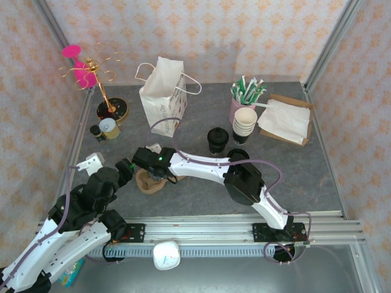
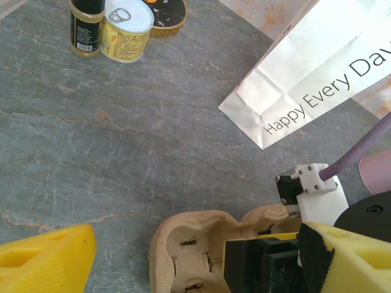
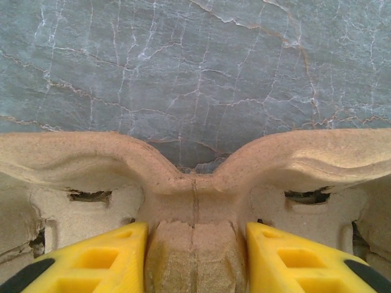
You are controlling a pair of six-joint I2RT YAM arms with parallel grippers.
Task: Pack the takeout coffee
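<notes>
At the left-centre of the desk [image 1: 293, 171], the right arm reaches across to the pulp cup carrier [image 1: 148, 181]. The step in hand looks like securing that carrier so the takeout coffee [image 1: 217, 139] can be set into one of its holes. The coffee stands upright, well apart from the carrier, towards the middle of the desk and just beside the stack of cups [image 1: 244, 124].

To do this well, the grip should sit square on the carrier's centre post [image 3: 195, 201], firm enough to stop slipping yet gentle enough not to crush the soft pulp. The tray should be kept level, holes up. Any lift or slide should be slow, since a one-point hold may let the light tray swing or tilt.

The right end effector [image 3: 195, 238] straddles the post. Its yellow fingers [image 3: 91, 259] press against both sides, gripping the carrier. The left end effector [image 2: 195, 250] hovers to the left of the carrier with its jaws spread wide. It holds nothing and touches nothing that I can see.
</notes>
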